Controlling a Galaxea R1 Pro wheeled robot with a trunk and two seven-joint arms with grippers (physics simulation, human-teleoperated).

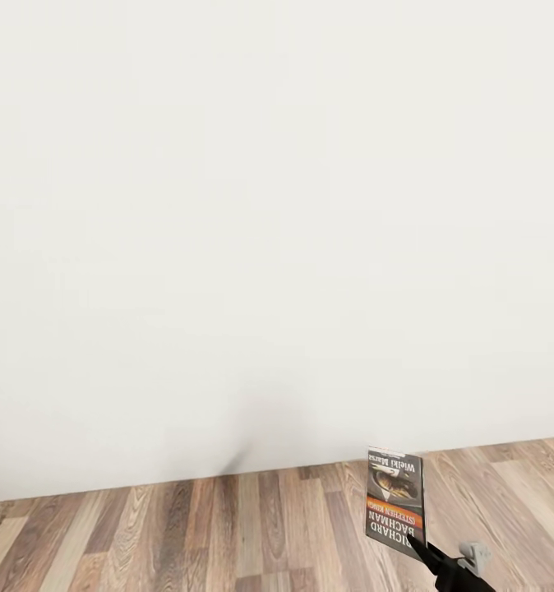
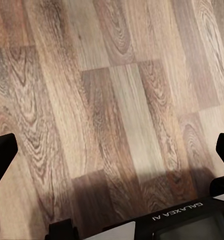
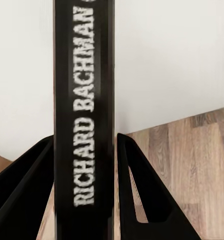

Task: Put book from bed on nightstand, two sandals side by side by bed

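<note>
Head camera faces the wall (image 1: 269, 205) and floor (image 1: 228, 526). Left wrist camera looks down, close to the floor. Right wrist camera shares the wall-floor junction.

Facing a plain white wall (image 1: 260, 230), bare and evenly lit, taking up most of the head view. Meeting a wood-plank floor (image 1: 228, 534) along a line rising slightly toward the right. Showing planks in mixed light and dark brown tones, with strong grain. Carrying a faint dark smudge of shadow low on the wall, near the middle, just above the floor line. Showing the same planks (image 2: 116, 110) close up under the left wrist, shadow darkening the nearer boards.
</note>
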